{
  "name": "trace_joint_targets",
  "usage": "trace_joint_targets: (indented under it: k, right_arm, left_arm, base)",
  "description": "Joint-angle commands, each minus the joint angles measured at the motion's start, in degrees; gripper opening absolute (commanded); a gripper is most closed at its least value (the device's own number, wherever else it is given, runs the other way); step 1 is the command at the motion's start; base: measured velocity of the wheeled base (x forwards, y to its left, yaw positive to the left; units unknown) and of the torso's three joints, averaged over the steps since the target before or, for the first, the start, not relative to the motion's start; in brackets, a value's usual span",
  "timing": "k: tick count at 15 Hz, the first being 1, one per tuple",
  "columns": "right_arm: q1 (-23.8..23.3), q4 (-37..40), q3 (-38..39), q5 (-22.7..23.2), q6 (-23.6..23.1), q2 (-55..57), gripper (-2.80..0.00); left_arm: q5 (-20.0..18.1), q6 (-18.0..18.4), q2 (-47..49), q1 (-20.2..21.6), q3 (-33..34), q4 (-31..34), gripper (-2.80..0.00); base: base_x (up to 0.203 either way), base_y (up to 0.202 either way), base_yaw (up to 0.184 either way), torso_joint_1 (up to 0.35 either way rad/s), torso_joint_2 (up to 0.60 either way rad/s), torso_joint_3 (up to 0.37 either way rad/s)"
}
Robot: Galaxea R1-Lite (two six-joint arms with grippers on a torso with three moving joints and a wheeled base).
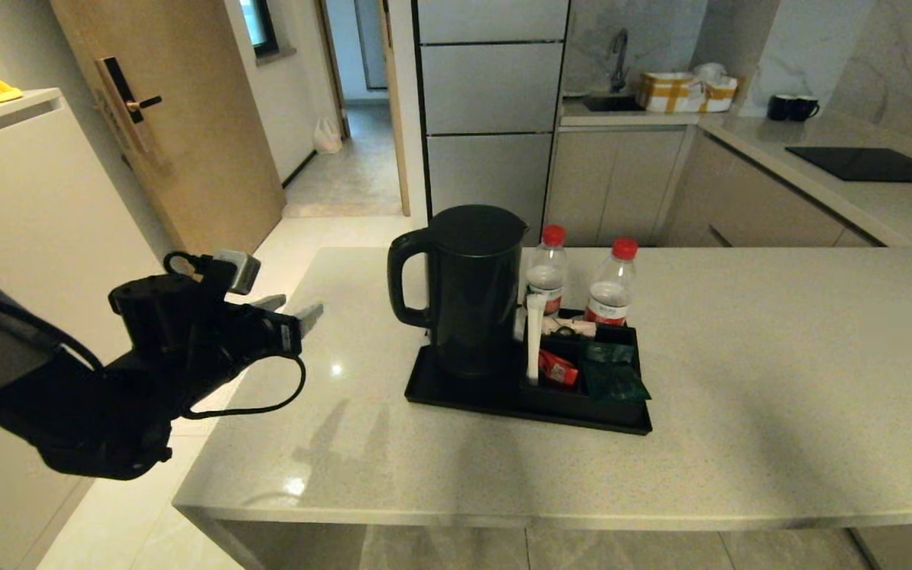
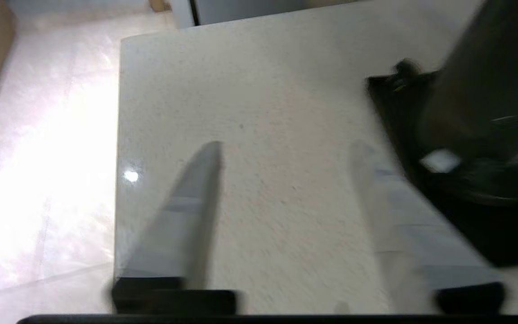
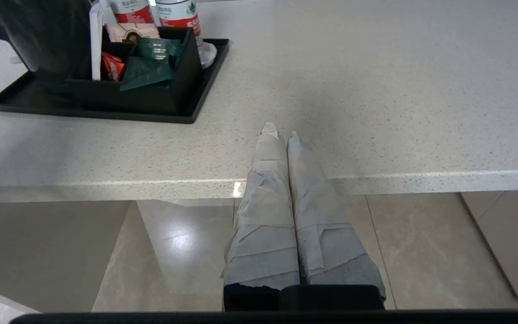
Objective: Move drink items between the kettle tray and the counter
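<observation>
The tall black kettle [image 1: 472, 289] stands on the left part of the black kettle tray [image 1: 456, 400], handle to the left. Two clear water bottles with red caps [image 1: 546, 273] [image 1: 611, 286] stand at the tray's back, behind the sachet box [image 1: 590, 372]. My left gripper [image 1: 294, 309] hovers open over the left end of the counter [image 1: 741, 380], well left of the kettle; in the left wrist view the gripper [image 2: 286, 153] has only bare counter between its fingers. My right gripper [image 3: 280, 131] is shut and empty at the counter's near edge, right of the tray [image 3: 106, 112].
A second counter with a black cooktop [image 1: 868, 164] runs at the back right, with two dark mugs [image 1: 792, 107] and a sink area behind. Floor lies left of the counter's end and a wooden door [image 1: 179, 119] stands beyond.
</observation>
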Motion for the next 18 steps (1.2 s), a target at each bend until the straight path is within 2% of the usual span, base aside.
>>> trace_joint_targets:
  k: [1,6,12,15,18]
  right_arm:
    - [-0.07,-0.01,0.0,0.0,0.0,-0.09,-2.8]
    - [-0.07,-0.1,0.0,0.0,0.0,-0.09,-2.8]
    - [0.02,-0.01,0.0,0.0,0.0,-0.09,-2.8]
    - [-0.07,-0.01,0.0,0.0,0.0,-0.09,-2.8]
    - [0.02,-0.01,0.0,0.0,0.0,-0.09,-2.8]
  left_arm:
    - [-1.11,-2.24,-9.79,1.55,1.99,4.57,-2.8]
    - [-3.16,-6.22,-32.29,3.37,1.83,29.19,-2.8]
    - [-3.0,-10.55,-66.84,3.0,-7.83,78.53,-2.8]
    - [-0.61,-11.46,-78.05,3.81,-18.81,103.75,-2.8]
    - [1.97,-11.81,-87.85,4.14,-23.96,120.26,-2.8]
  base:
    - [0.0,0.0,0.0,0.0,0.0,0.0]
    - [0.0,0.0,0.0,0.0,0.0,0.0]
    - [0.0,0.0,0.0,0.0,0.0,0.0]
    - [0.0,0.0,0.0,0.0,0.0,0.0]
    - [0.0,0.0,0.0,0.0,0.0,0.0]
